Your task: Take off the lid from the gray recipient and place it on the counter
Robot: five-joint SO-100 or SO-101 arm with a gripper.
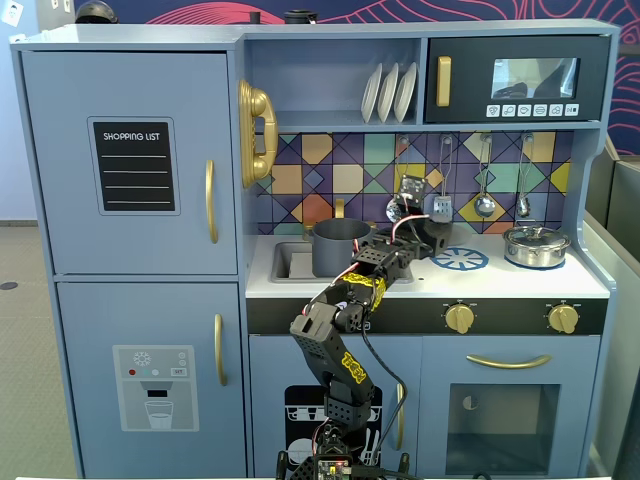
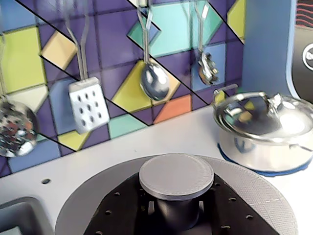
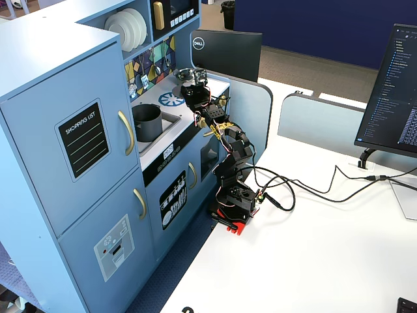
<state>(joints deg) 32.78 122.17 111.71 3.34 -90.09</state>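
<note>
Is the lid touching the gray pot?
Apart. A fixed view shows the pot open-topped; the wrist view shows the lid gripped by its knob over the counter, near the silver pan.

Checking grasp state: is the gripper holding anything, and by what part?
Yes: the gripper holds the flat round dark-gray lid, clamped on its small central knob.

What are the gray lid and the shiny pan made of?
The lid, held at its knob in the gripper in the wrist view, looks like matte gray plastic: dull, with a fine ridged texture and no reflections. The pan looks like polished steel, since it mirrors the colored tiles like chrome; whether it is real metal or chromed plastic cannot be told.
</note>
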